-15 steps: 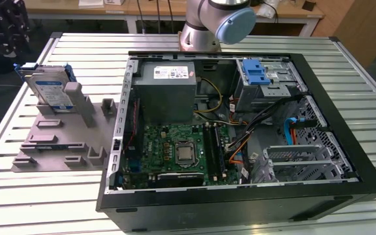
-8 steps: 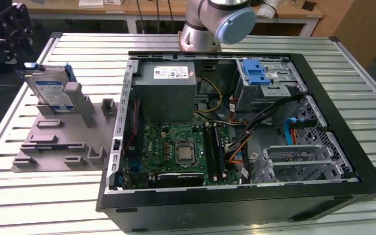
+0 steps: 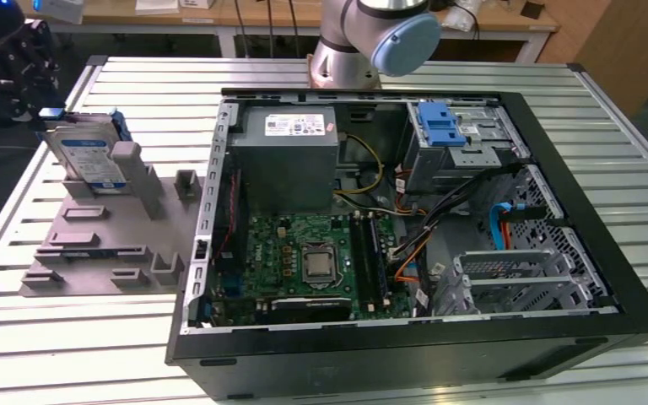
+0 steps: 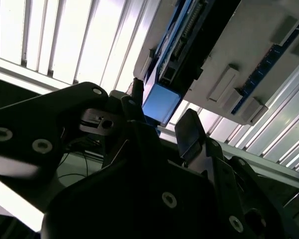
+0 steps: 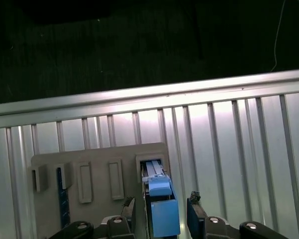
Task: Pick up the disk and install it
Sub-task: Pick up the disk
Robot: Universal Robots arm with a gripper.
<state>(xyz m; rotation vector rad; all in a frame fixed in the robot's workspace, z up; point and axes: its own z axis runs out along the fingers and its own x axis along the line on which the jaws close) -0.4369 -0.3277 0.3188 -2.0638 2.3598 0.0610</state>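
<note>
While the disk [image 3: 85, 153] stands on edge in its grey holder [image 3: 99, 245], the gripper [image 5: 162, 215] straddles it with fingers [image 5: 195, 219] released.

In both wrist views the two dark fingers are spread apart, one on each side of the disk's blue bracket end, and a narrow gap shows between each finger and the bracket. In the exterior view the holder lies on the slatted metal tabletop [image 3: 77, 354], just beside the open computer case [image 3: 414, 359] on the exterior view's left. The disk's white-and-blue label faces the exterior camera. Inside the case, a blue latch [image 3: 442, 128] sits on a silver cage at the far corner, well apart from the disk.
</note>
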